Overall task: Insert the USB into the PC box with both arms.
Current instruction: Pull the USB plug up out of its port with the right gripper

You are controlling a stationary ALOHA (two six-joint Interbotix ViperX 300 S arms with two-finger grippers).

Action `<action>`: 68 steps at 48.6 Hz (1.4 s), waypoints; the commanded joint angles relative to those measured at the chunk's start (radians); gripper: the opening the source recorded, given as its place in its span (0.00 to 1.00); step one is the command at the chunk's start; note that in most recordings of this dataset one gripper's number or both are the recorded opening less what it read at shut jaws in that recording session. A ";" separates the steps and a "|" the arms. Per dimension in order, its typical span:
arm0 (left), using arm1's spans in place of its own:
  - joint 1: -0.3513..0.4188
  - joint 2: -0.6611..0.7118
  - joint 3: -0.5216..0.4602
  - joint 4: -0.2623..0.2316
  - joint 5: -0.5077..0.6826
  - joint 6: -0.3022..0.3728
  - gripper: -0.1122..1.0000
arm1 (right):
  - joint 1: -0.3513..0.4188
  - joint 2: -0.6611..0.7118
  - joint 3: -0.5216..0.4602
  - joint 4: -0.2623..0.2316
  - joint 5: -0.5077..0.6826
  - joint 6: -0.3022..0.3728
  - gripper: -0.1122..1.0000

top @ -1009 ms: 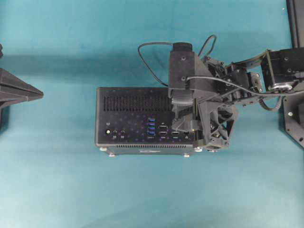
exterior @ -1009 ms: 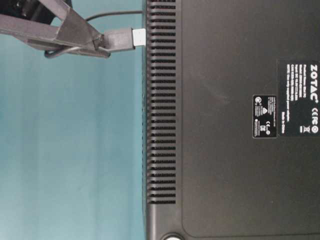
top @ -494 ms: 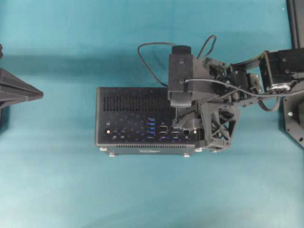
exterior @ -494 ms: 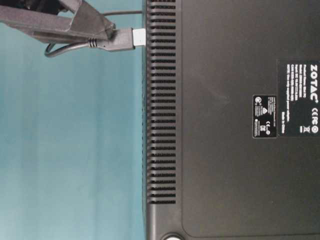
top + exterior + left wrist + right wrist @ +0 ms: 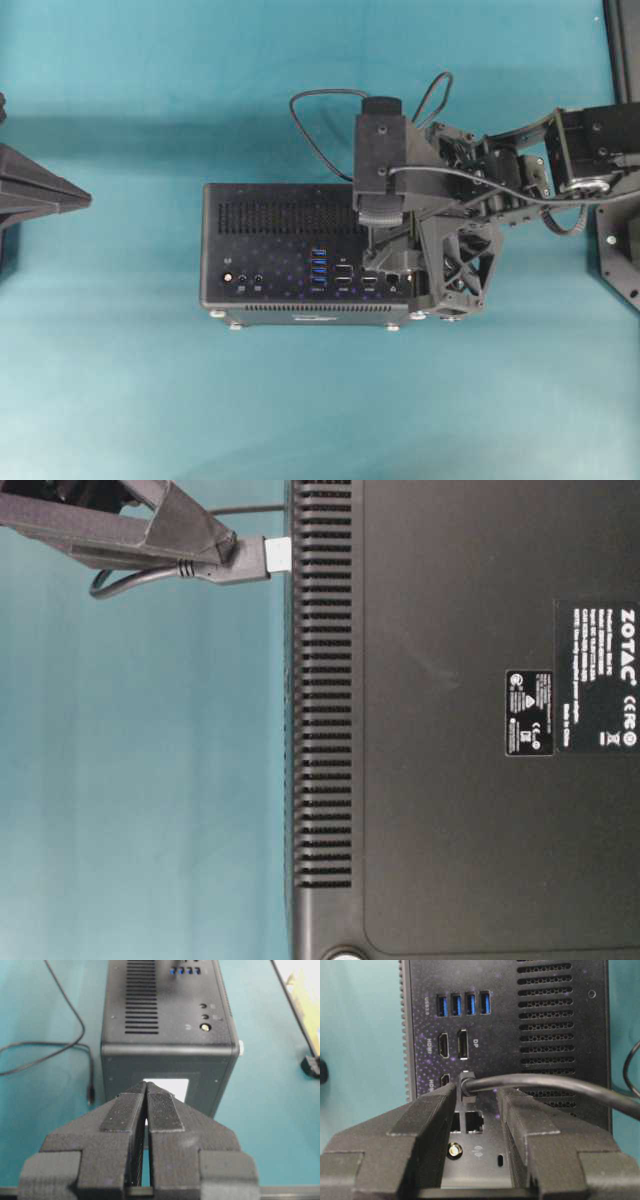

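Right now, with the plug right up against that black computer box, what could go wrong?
1. In the right wrist view the USB plug sits over the ports below the DP socket; it could hit the wrong one or jam.
2. The right pincer is open around it, not gripping it, so pushing may tilt it or let it slip.
3. The left pincer is shut, apart from the PC box, which may slide.
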 commanded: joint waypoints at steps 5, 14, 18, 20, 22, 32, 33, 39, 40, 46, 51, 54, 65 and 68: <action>-0.003 0.002 -0.005 0.002 -0.009 -0.005 0.10 | 0.009 -0.011 -0.035 0.009 -0.018 0.003 0.44; -0.003 -0.015 0.008 0.002 -0.009 -0.040 0.10 | 0.012 -0.009 -0.035 0.028 -0.018 0.009 0.21; -0.003 -0.028 0.014 0.002 -0.009 -0.052 0.10 | 0.014 -0.011 -0.040 0.028 -0.020 0.009 0.18; -0.003 -0.034 0.017 0.002 -0.011 -0.055 0.10 | 0.012 -0.009 -0.044 0.028 -0.020 0.009 0.18; -0.003 -0.037 0.018 0.002 -0.009 -0.057 0.10 | 0.012 -0.011 -0.055 0.028 -0.020 0.009 0.18; -0.002 -0.046 0.020 0.002 -0.009 -0.063 0.10 | 0.014 -0.008 -0.143 0.000 -0.020 0.009 0.18; -0.003 -0.044 0.018 0.002 -0.009 -0.063 0.10 | 0.014 -0.008 -0.147 -0.003 -0.020 0.009 0.18; -0.002 -0.043 0.018 0.002 -0.009 -0.063 0.10 | 0.020 0.005 -0.167 -0.025 -0.021 0.008 0.18; -0.003 -0.043 0.018 0.002 -0.009 -0.063 0.10 | 0.021 0.008 -0.166 -0.032 -0.021 0.008 0.18; -0.002 -0.041 0.018 0.002 -0.009 -0.066 0.10 | 0.040 0.032 -0.163 -0.095 -0.023 0.009 0.18; -0.003 -0.041 0.018 0.002 -0.009 -0.081 0.10 | 0.051 0.058 -0.161 -0.147 -0.040 0.009 0.18; -0.002 -0.041 0.018 0.002 -0.009 -0.091 0.10 | 0.052 0.069 -0.156 -0.169 -0.057 0.009 0.18; -0.003 -0.043 0.017 0.002 -0.009 -0.114 0.10 | 0.055 0.098 -0.129 -0.207 -0.100 0.023 0.18; -0.002 -0.041 0.015 0.002 -0.009 -0.114 0.10 | 0.055 0.097 -0.126 -0.210 -0.095 0.032 0.18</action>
